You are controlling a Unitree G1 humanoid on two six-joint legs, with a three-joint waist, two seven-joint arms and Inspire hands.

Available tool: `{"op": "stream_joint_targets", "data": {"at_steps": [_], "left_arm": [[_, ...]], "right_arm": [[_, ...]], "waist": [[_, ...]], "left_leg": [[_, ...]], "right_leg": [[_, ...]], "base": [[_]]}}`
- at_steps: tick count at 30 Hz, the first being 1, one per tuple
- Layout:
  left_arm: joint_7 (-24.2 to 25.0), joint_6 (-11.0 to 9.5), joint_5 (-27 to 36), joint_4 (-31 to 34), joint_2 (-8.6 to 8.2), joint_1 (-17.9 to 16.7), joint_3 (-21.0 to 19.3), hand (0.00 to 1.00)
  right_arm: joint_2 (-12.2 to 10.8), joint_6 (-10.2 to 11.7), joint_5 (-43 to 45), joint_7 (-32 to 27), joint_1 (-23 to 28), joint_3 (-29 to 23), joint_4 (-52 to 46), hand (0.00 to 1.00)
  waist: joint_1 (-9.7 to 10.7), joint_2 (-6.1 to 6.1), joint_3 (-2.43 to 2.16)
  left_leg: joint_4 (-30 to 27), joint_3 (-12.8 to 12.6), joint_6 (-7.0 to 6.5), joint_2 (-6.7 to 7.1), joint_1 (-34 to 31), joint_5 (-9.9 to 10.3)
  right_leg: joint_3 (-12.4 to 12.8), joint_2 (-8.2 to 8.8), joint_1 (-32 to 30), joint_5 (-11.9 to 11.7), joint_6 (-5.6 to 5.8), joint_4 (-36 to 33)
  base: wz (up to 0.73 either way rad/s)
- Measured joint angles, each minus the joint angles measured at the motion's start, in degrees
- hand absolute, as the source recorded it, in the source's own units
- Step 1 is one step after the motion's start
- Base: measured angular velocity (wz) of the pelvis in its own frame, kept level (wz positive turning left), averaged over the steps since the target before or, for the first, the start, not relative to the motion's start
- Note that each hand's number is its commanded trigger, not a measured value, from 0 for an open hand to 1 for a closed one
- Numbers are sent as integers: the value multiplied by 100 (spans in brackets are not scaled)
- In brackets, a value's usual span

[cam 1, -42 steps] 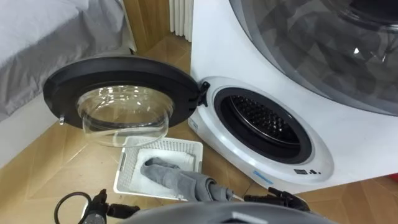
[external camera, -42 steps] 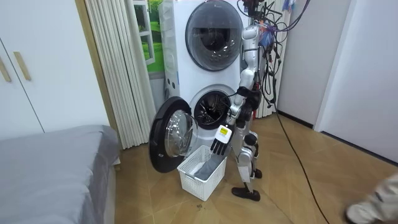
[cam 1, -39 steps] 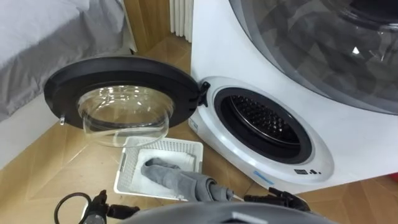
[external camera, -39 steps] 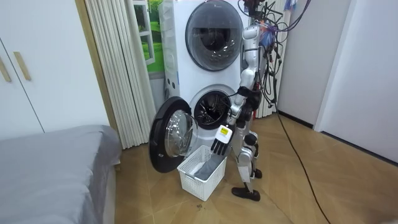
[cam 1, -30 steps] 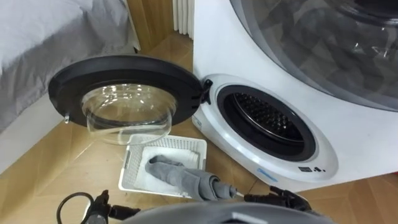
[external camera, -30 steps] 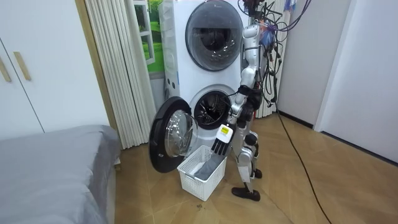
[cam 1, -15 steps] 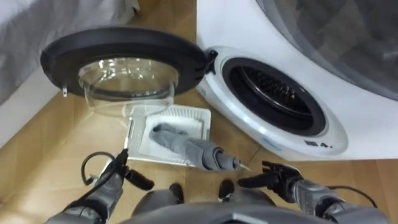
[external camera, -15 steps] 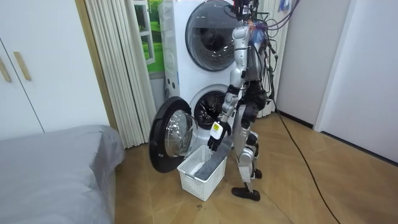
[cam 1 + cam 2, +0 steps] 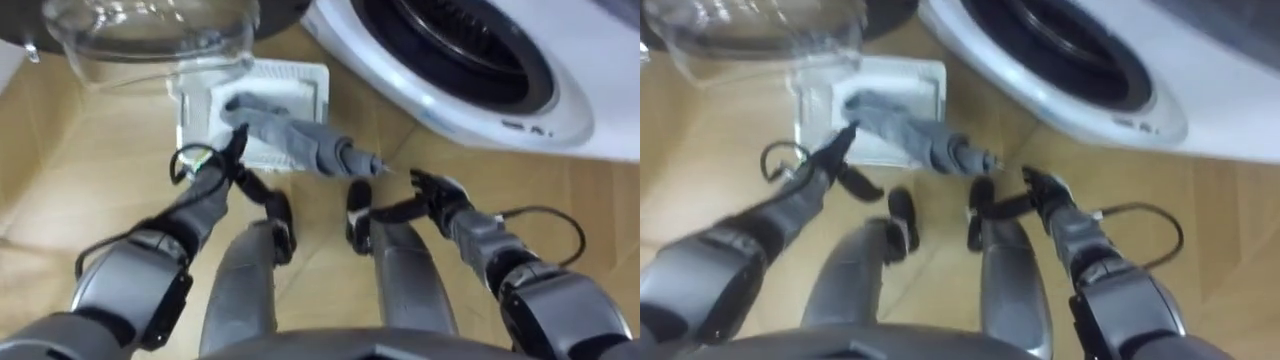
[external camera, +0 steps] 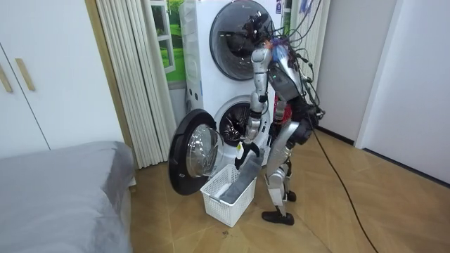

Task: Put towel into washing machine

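A grey towel (image 9: 290, 140) lies rolled in a white basket (image 9: 300, 85) on the floor, one end sticking out over the near rim. My left hand (image 9: 218, 172) hangs open just left of the towel, over the basket's near edge and apart from the cloth. To the right of the towel's end, my right hand (image 9: 438, 197) is open with spread fingers and holds nothing. The washing machine's round opening (image 9: 450, 40) is at the upper right, its door (image 9: 150, 30) swung open to the left. In the room view I stand bent forward over the basket (image 10: 226, 193).
The open glass door (image 10: 188, 151) stands just beyond the basket. A grey bed (image 10: 63, 190) fills the room view's left, with white curtains (image 10: 133, 77) behind it. Bare wooden floor (image 9: 80, 170) lies left of the basket.
I have bent forward and the eye view has tipped down. Both hands have come into view and dropped toward the basket, the left one nearing the towel.
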State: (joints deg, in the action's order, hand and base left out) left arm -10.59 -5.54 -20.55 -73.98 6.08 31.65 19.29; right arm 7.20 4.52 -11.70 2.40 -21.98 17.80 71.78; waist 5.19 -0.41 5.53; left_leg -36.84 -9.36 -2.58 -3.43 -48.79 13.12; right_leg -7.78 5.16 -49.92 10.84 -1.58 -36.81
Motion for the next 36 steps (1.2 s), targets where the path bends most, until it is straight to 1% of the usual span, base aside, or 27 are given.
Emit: {"op": "stream_joint_targets", "data": {"at_steps": [1, 2, 3, 4, 5, 6, 7, 9, 11, 12, 14, 17, 18, 19, 23, 25, 28, 29, 30, 31, 32, 36], "left_arm": [[-67, -34, -36, 11, 34, 107, 9, 0], [-125, -88, -51, 10, 71, 194, 9, 0], [-139, -108, -52, 12, 87, 226, 11, 0], [-159, -123, -53, 30, 115, 276, 18, 0], [-181, -148, -73, 91, 166, 287, 36, 0], [-191, -170, -129, 99, 185, 307, 43, 0], [-252, -213, -170, 100, 208, 347, 106, 0], [-306, -251, -170, 100, 229, 424, 144, 0], [-464, -301, -168, 100, 278, 524, 232, 0], [-507, -323, -169, 100, 296, 543, 246, 0], [-639, -354, -169, 97, 334, 611, 358, 0], [-826, -449, -260, 98, 352, 664, 366, 0], [-868, -457, -289, 98, 361, 668, 374, 0], [-938, -465, -322, 98, 370, 697, 392, 0], [-1101, -524, -389, 98, 354, 796, 439, 0], [-1141, -572, -407, 110, 348, 881, 471, 0], [-1172, -576, -427, 135, 341, 912, 475, 0], [-1172, -576, -448, 134, 338, 951, 502, 0], [-1172, -576, -493, 134, 332, 965, 523, 28], [-1173, -579, -573, 134, 327, 996, 572, 75], [-1174, -580, -658, 134, 326, 1030, 584, 100], [-1177, -580, -657, 134, 342, 1089, 717, 100]], "right_arm": [[7, -10, -4, -37, -28, 59, -136, 0], [6, -12, -41, -36, -36, 71, -267, 0], [7, -5, -86, -30, -39, 83, -309, 0], [20, 42, -245, 12, -63, 97, -341, 0], [22, 113, -476, 58, -119, 96, -350, 0], [22, 148, -553, 91, -144, 94, -368, 0], [21, 208, -642, 139, -187, 100, -390, 0], [17, 304, -788, 184, -240, 114, -433, 0], [7, 444, -1053, 256, -301, 209, -459, 0], [8, 478, -1129, 275, -301, 244, -489, 0], [5, 592, -1369, 385, -339, 375, -529, 0], [3, 695, -1441, 466, -347, 455, -671, 0], [0, 709, -1459, 474, -347, 479, -702, 0], [-3, 748, -1486, 480, -348, 519, -730, 0], [-34, 846, -1502, 507, -347, 585, -745, 0], [-58, 873, -1499, 532, -380, 588, -749, 0], [-123, 921, -1503, 540, -394, 596, -765, 0], [-144, 925, -1512, 550, -399, 596, -765, 0], [-151, 921, -1527, 563, -399, 596, -761, 0], [-162, 918, -1552, 586, -412, 600, -759, 0], [-166, 917, -1550, 586, -438, 611, -753, 0], [-212, 912, -1557, 551, -454, 613, -738, 0]], "waist": [[43, -7, 5], [86, -7, 11], [111, -11, 13], [189, -16, 15], [303, -15, 14], [332, -15, 14], [360, -16, 14], [438, -16, 15], [554, -14, 16], [585, -16, 17], [673, -16, 17], [830, -16, 17], [854, -16, 17], [868, -16, 17], [921, -17, 17], [939, -25, 21], [1033, -30, 20], [1062, -48, 30], [1068, -53, 32], [1066, -55, 32], [1072, -67, 37], [1180, -77, 44]], "left_leg": [[-261, -3, -29, -31, -298, 85], [-532, 5, -44, -89, -586, 152], [-655, 10, -48, -102, -717, 185], [-874, 21, -56, -122, -952, 251], [-1091, 23, -54, -131, -1173, 308], [-1183, 19, -60, -147, -1281, 324], [-1374, 12, -63, -194, -1476, 347], [-1618, 11, -66, -223, -1737, 372], [-1907, 16, -64, -295, -2057, 403], [-1970, 23, -60, -307, -2121, 411], [-2183, 49, -37, -392, -2338, 462], [-2313, 50, -36, -422, -2510, 500], [-2338, 49, -24, -433, -2536, 506], [-2390, 41, 6, -483, -2578, 528], [-2522, 18, 65, -532, -2632, 641], [-2616, 24, 100, -603, -2690, 726], [-2743, 27, 156, -695, -2761, 831], [-2773, 31, 166, -717, -2775, 848], [-2796, 31, 157, -738, -2779, 860], [-2854, 25, 160, -807, -2789, 908], [-2890, 37, 180, -825, -2797, 941], [-2903, 38, 182, -829, -2815, 952]], "right_leg": [[36, -5, -311, 71, -46, -246], [33, 28, -581, 113, -95, -490], [33, 34, -713, 141, -117, -578], [43, 62, -955, 215, -142, -836], [71, 79, -1191, 284, -125, -1073], [90, 74, -1303, 291, -123, -1161], [108, 56, -1494, 296, -126, -1320], [142, 52, -1776, 315, -147, -1570], [131, 45, -2092, 352, -194, -1828], [127, 43, -2153, 362, -210, -1890], [120, -20, -2350, 391, -268, -2042], [123, -24, -2548, 420, -316, -2198], [122, -31, -2574, 420, -316, -2218], [110, -58, -2622, 413, -326, -2240], [115, -117, -2682, 472, -436, -2370], [107, -177, -2743, 517, -479, -2439], [88, -231, -2819, 611, -524, -2536], [73, -237, -2832, 643, -537, -2568], [63, -244, -2831, 664, -542, -2589], [50, -283, -2831, 693, -546, -2616], [45, -300, -2831, 724, -556, -2636], [12, -276, -2831, 795, -564, -2664]], "base": [[-7], [-7], [-5], [3], [5], [0], [-9], [-7], [-4], [-6], [-11], [-2], [-8], [-13], [-7], [-9], [-10], [-3], [-4], [-9], [-8], [6]]}}
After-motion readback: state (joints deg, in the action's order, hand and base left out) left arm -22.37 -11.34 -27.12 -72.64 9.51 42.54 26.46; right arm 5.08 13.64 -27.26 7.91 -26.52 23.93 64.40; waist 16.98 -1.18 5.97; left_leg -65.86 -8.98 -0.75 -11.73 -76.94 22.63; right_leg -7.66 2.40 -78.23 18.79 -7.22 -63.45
